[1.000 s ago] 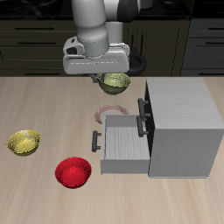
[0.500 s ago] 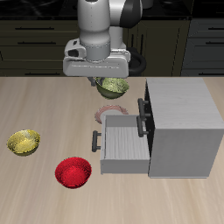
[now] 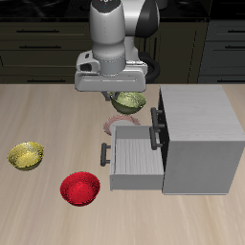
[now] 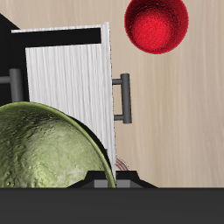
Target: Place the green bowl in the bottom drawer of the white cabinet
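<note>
The green bowl point(image 3: 128, 101) hangs in the air under my gripper point(image 3: 122, 96), which is shut on its rim. It fills much of the wrist view point(image 4: 48, 149). It is held above the table, just behind the pulled-out bottom drawer point(image 3: 134, 158) of the white cabinet point(image 3: 199, 134). The drawer is an open light-grey tray with a dark bar handle point(image 3: 103, 154); it also shows in the wrist view point(image 4: 70, 87) with its handle point(image 4: 125, 96). The fingertips show on either side of the bowl's rim.
A red bowl point(image 3: 80, 189) lies near the table's front edge, also in the wrist view point(image 4: 156, 24). A yellower bowl point(image 3: 26, 155) lies farther off beside it. A pale ring-shaped plate point(image 3: 122, 122) lies on the table under the held bowl.
My gripper has moved with the green bowl toward the cabinet and a little lower, closer to the open drawer.
</note>
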### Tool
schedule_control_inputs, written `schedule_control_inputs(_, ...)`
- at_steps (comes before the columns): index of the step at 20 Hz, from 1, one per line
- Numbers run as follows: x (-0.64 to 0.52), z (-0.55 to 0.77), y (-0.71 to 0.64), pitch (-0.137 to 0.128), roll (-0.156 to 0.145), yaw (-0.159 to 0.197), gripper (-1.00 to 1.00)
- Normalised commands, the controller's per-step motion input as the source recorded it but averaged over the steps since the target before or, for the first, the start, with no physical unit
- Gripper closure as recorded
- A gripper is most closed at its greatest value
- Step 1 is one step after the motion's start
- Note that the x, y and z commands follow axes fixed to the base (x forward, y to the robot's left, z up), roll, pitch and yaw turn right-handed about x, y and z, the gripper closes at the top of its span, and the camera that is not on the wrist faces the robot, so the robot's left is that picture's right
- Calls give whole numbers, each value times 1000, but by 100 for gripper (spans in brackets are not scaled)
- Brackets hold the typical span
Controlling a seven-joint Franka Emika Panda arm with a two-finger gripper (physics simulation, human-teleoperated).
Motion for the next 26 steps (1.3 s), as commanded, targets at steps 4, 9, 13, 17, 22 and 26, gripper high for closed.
schedule_control_inputs(4,131,-340,103,44,20,23,100)
schedule_control_inputs(9,90,-222,66,28,17,10,100)
schedule_control_inputs(13,60,-138,91,17,22,7,100)
schedule_control_inputs(17,65,-95,83,10,17,11,100)
schedule_control_inputs(22,69,-96,0,25,-39,57,100)
schedule_control_inputs(26,22,-120,-7,26,17,16,-100)
